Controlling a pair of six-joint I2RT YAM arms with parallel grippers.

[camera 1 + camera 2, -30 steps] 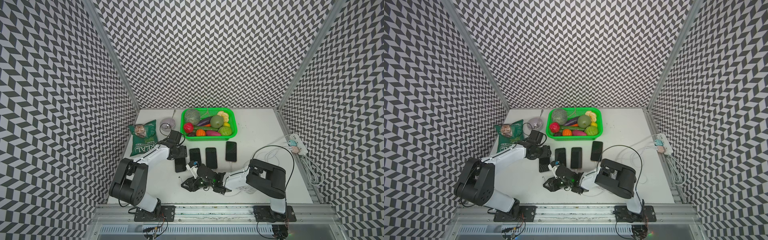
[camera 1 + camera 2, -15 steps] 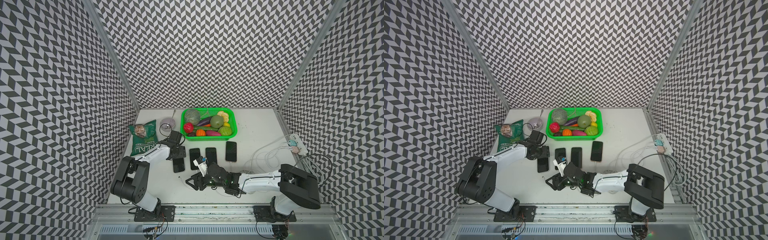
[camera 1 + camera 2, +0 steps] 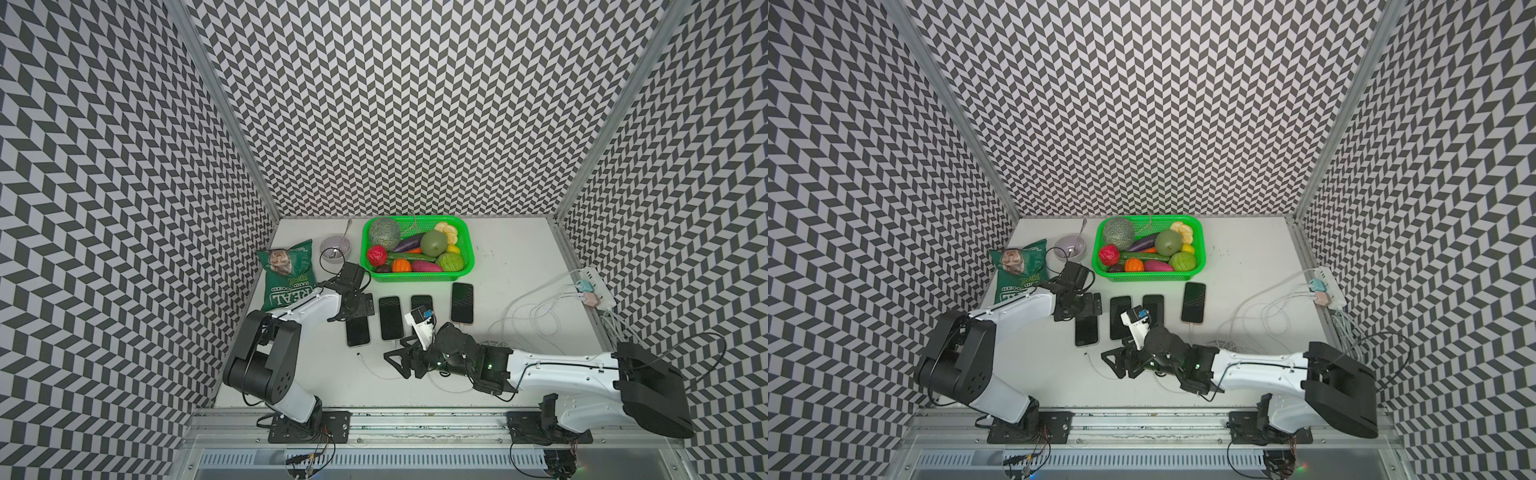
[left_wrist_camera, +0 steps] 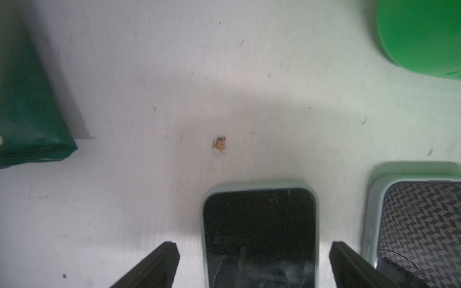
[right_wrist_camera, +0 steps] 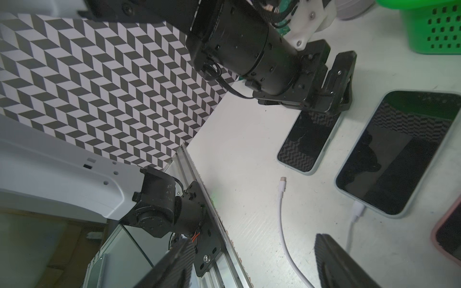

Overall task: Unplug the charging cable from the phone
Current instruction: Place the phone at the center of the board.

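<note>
Several dark phones lie in a row on the white table. The leftmost phone (image 3: pixel 358 330) (image 3: pixel 1086 330) (image 5: pixel 309 142) has nothing in its near end. The white charging cable (image 5: pixel 282 224) lies loose, its plug (image 3: pixel 358 354) (image 3: pixel 1086 354) (image 5: pixel 283 180) a short way off that end. My left gripper (image 3: pixel 353 309) (image 4: pixel 254 245) is open, its jaws either side of the phone's far end (image 4: pixel 259 224). My right gripper (image 3: pixel 397 365) (image 3: pixel 1113 363) (image 5: pixel 253 243) is open well above the table, with the cable running between its fingers, not gripped.
The second phone (image 3: pixel 391 318) (image 5: pixel 399 154) has a white plug (image 5: pixel 356 209) in it. A green basket (image 3: pixel 417 278) of produce, a chip bag (image 3: pixel 286 276) and a bowl (image 3: pixel 335 247) stand behind. At the right lie a power strip (image 3: pixel 594 286) and looped cables (image 3: pixel 528 320).
My left gripper has opened over the phone's far end. My right gripper has opened wider and the plug lies free on the table. The right arm's elbow has swung out to the right.
</note>
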